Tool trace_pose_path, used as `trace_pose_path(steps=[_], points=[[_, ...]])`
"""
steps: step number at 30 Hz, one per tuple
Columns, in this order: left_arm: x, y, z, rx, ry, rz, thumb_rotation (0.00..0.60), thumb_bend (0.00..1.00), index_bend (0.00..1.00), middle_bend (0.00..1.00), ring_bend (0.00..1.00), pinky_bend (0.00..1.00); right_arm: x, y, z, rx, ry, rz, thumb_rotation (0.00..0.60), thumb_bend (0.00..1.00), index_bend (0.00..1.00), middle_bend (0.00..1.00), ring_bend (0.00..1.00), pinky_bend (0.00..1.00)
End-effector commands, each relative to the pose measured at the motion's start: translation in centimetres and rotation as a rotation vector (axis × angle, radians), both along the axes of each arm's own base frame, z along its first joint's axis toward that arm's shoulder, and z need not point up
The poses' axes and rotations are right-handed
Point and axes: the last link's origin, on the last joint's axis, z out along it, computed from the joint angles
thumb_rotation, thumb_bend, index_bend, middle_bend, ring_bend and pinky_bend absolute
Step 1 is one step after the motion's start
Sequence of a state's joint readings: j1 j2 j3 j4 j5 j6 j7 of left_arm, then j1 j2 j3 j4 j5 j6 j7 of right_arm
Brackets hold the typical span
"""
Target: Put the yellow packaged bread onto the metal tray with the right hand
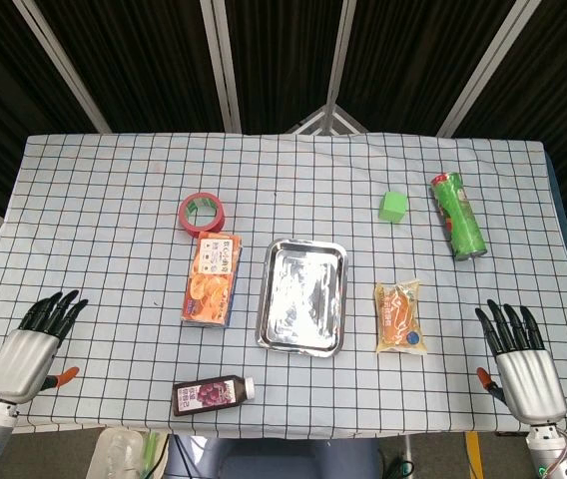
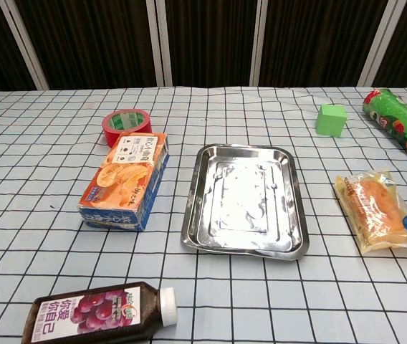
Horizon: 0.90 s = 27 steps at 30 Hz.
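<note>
The yellow packaged bread lies flat on the checked cloth, just right of the metal tray, which holds nothing. My right hand rests at the table's near right edge, fingers spread and holding nothing, a short way right of the bread and nearer to me. At the near left edge sits my left hand, fingers also apart and holding nothing. Neither hand shows in the chest view.
An orange carton lies left of the tray, with a red tape roll behind it. A dark juice bottle lies at the front. A green cube and a green can sit back right.
</note>
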<state>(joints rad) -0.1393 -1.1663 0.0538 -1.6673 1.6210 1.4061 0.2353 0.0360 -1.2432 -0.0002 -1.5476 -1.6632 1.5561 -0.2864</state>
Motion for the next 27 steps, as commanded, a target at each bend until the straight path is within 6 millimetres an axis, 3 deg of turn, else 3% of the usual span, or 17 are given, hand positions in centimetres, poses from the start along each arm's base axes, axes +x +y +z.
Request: trace_pose_path(steps=[1, 7, 11, 20, 27], points=[[0.0, 0.0, 0.0, 0.000, 0.000, 0.000, 0.600, 0.08, 0.00, 0.00, 0.00, 0.09, 0.0, 0.0, -0.2, 0.010, 0.003, 0.001, 0.600, 0.28, 0.00, 0.00, 0.00, 0.04], [0.3, -0.3, -0.1, 0.002, -0.002, -0.009, 0.600, 0.08, 0.00, 0.00, 0.00, 0.09, 0.7, 0.2, -2.1, 0.123, -0.010, 0.025, 0.600, 0.28, 0.00, 0.00, 0.00, 0.04], [0.3, -0.1, -0.2, -0.002, 0.001, -0.007, 0.600, 0.08, 0.00, 0.00, 0.00, 0.09, 1.4, -0.4, -4.7, 0.245, -0.015, 0.035, 0.600, 0.28, 0.00, 0.00, 0.00, 0.04], [0.1, 0.3, 0.0, -0.001, -0.007, 0.004, 0.600, 0.08, 0.00, 0.00, 0.00, 0.09, 3.6, -4.9, -9.6, 0.346, 0.030, 0.036, 0.600, 0.28, 0.00, 0.00, 0.00, 0.04], [-0.1, 0.4, 0.3, 0.007, -0.015, 0.010, 0.600, 0.08, 0.00, 0.00, 0.00, 0.09, 4.2, -7.4, -10.9, 0.349, 0.065, 0.014, 0.600, 0.28, 0.00, 0.00, 0.00, 0.04]])
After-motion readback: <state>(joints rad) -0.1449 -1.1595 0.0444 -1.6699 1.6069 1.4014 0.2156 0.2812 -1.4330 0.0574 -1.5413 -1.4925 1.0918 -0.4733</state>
